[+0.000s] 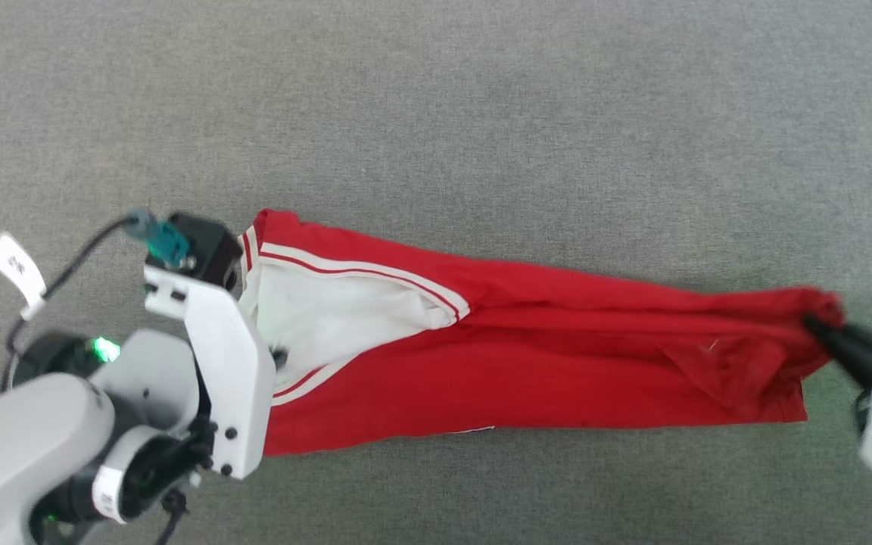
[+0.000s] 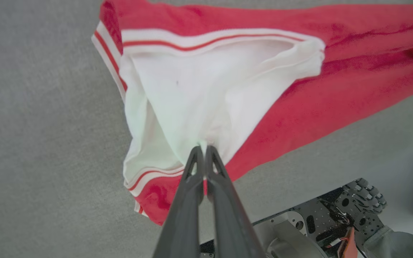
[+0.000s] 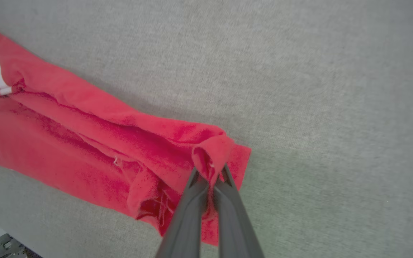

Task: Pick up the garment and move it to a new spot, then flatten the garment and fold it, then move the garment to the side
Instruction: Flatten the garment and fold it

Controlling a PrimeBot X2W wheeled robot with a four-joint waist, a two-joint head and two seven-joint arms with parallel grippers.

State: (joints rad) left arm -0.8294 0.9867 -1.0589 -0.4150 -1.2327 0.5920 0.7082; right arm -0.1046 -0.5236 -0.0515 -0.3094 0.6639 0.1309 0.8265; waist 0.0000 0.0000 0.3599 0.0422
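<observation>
A: Nearest first. Left tool?
B: Clenched on the garment's white sleeve end, over the bench's near-left part. Right tool is clenched on a bunched red hem corner, over the bench's near-right part.
A: Why both ends?
B: My read: opposite pulls draw the cloth taut, so wrinkles come out before folding.
A: Where's the garment?
B: On the bench, mid-width, close to the near edge. It's stretched between the tools as a long narrow band. The ends may be lifted slightly off the bench; can't tell.
A: Axis?
B: Left-right across the bench. Sleeve end points to the bench's left and sits slightly farther back; hem end points right. Lettering not visible.
</observation>
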